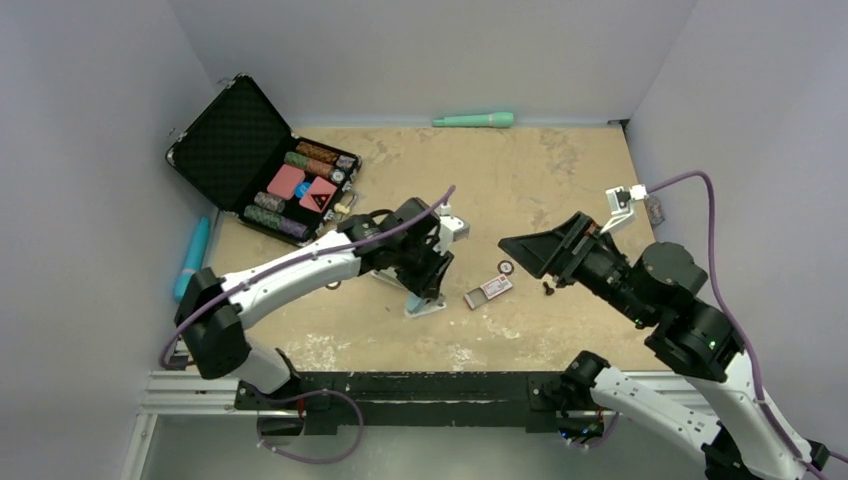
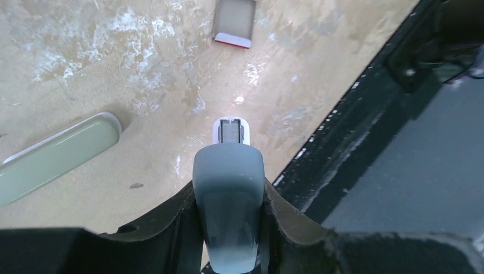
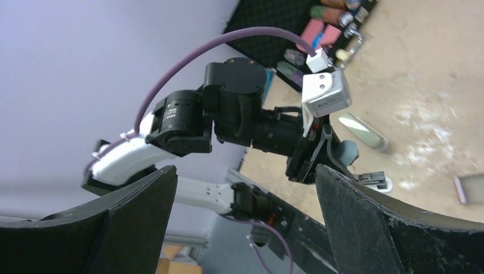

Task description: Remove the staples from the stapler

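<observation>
The stapler (image 1: 425, 303) is held above the table in my left gripper (image 1: 428, 283). In the left wrist view the left gripper (image 2: 228, 191) is shut on the stapler's grey-blue top arm (image 2: 228, 188). Its white base tip with the metal staple channel (image 2: 230, 129) pokes out beyond. In the right wrist view the stapler (image 3: 348, 153) sits under the left wrist, with its white base (image 3: 376, 182) above the table. My right gripper (image 1: 528, 250) is open and empty. It is held above the table to the right, with its fingers (image 3: 142, 205) wide apart.
A small red-and-white staple box (image 1: 489, 290) lies right of the stapler, also in the left wrist view (image 2: 234, 23). A pale green oblong piece (image 2: 57, 154) lies beside the stapler. An open black case of chips (image 1: 260, 160), a teal tube (image 1: 475, 120) and the black front rail (image 1: 400, 385) border the area.
</observation>
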Motion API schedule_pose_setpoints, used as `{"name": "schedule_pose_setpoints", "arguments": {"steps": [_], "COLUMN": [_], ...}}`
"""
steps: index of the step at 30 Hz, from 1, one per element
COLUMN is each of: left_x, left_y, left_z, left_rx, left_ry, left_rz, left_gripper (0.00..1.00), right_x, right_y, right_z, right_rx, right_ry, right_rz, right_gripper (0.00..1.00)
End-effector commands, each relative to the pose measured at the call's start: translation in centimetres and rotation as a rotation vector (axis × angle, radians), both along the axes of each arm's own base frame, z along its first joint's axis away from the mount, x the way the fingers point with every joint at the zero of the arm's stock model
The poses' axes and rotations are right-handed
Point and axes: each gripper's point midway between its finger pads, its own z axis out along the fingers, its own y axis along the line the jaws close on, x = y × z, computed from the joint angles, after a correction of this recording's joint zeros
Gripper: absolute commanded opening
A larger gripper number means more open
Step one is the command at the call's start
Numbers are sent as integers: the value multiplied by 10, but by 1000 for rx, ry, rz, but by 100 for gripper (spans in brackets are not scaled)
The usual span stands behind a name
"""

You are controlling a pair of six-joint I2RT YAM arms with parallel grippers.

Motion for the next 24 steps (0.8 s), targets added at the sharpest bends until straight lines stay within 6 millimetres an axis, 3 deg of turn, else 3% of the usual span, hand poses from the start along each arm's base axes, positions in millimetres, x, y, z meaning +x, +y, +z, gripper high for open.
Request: {"name": "schedule_pose_setpoints", "arguments": {"steps": [1,6,10,16,24], "left_x": [-9,-1,4,10,16], "left_y": [4,18,34,52,60], "left_z": [76,135,172,220,267], "left_rx": [-183,-328,-398,-493,-594], "left_ry": [35,13,-23,-113,-154], "left_rz": [68,149,212,331,404], "left_gripper": [0,0,0,0,0], "right_x": [2,5,9,16,31], "right_y": [7,13,16,13,54], "right_z": [65,90,98,107,96], "right_rx": [158,255,341,618,569], "right_ry": [-116,-169,-173,-156,-162], "right_rz": [14,27,22,3,108], "right_gripper": [96,96,96,96,95]}}
